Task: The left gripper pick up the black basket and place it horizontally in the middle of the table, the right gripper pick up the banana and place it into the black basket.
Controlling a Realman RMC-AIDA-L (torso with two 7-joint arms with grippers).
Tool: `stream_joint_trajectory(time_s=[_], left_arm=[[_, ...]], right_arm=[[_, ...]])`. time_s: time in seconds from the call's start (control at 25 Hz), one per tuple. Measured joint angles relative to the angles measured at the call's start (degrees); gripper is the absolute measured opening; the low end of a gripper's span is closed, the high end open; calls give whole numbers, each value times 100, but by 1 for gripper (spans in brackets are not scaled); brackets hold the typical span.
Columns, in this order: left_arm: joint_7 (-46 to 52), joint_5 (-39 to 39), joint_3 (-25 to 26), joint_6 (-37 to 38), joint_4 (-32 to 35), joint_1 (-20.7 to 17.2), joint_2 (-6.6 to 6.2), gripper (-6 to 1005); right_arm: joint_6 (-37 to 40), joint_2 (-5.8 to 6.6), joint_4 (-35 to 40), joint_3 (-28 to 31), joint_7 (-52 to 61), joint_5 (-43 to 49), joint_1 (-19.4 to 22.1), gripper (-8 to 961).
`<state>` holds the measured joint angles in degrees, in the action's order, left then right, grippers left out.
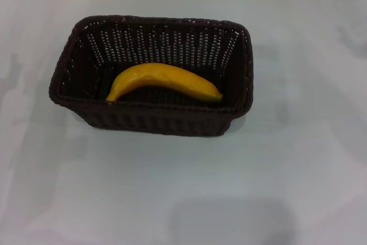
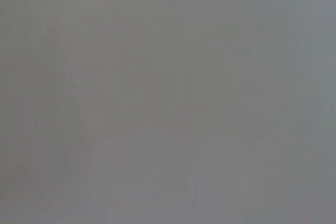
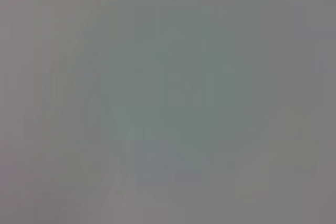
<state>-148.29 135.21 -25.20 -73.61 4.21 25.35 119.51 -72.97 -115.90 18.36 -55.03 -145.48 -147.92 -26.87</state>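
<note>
Glossy white tabletop (image 1: 298, 159) is stretching across the head view, carrying a large rectangular dark brown-black woven basket (image 1: 150, 120) lying lengthwise near its middle. Inside is resting a curved bright-yellow banana (image 1: 163, 80). Neither gripper is showing, so their grip cannot be told; both wrist views are showing only plain grey.

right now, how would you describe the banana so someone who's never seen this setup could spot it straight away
Start with the white table, which holds a single dark woven basket a little left of centre. The banana lies inside it on the floor of the basket, lengthwise, its arch bowed toward the back wall. It is the only bright yellow, smooth, curved thing in view.
</note>
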Motion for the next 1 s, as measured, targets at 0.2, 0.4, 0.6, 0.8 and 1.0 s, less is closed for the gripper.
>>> stream_joint_trajectory(time_s=[0.2,0.4,0.6,0.8,1.0], left_arm=[[-30,6,-1,59,-37,-22,2,865],[-240,6,-2,76,-192,0,2,867],[-324,7,-2,80,-238,17,2,871],[-296,5,-2,183,-342,88,2,871],[-305,4,-17,204,-368,97,2,870]], right_arm=[[117,-6,-987,212,-1598,-663,-147,872],[245,-4,-1144,417,-1672,-675,-38,872],[27,-22,-1296,434,-1561,-686,-5,872],[-190,-29,-1536,440,-1433,-697,-5,872],[-184,-30,-1598,444,-1394,-687,9,872]])
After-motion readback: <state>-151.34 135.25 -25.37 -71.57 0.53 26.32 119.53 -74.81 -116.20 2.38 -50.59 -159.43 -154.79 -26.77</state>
